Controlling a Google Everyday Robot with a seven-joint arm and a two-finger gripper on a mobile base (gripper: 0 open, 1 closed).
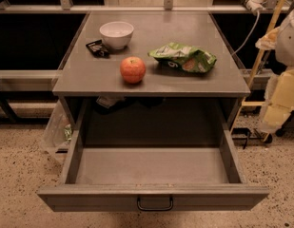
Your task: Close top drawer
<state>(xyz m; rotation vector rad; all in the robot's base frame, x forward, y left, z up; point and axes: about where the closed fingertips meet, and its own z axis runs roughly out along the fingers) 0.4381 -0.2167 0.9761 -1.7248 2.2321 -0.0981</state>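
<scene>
The top drawer (151,196) of the grey metal cabinet is pulled far out toward the camera. Its deep grey tray (151,165) has a few things at the back left. A small black wire handle (155,204) sits at the centre of its front, at the bottom of the view. My gripper (281,101) shows as pale yellow and white shapes at the right edge, level with the cabinet top and to the right of the drawer, touching nothing. The other drawers are out of view.
On the cabinet top (89,80) stand a white bowl (116,33), a red-orange apple (132,70), a green snack bag (183,57) and a small black object (97,48). A plastic bag (56,132) hangs left of the cabinet. The floor is speckled.
</scene>
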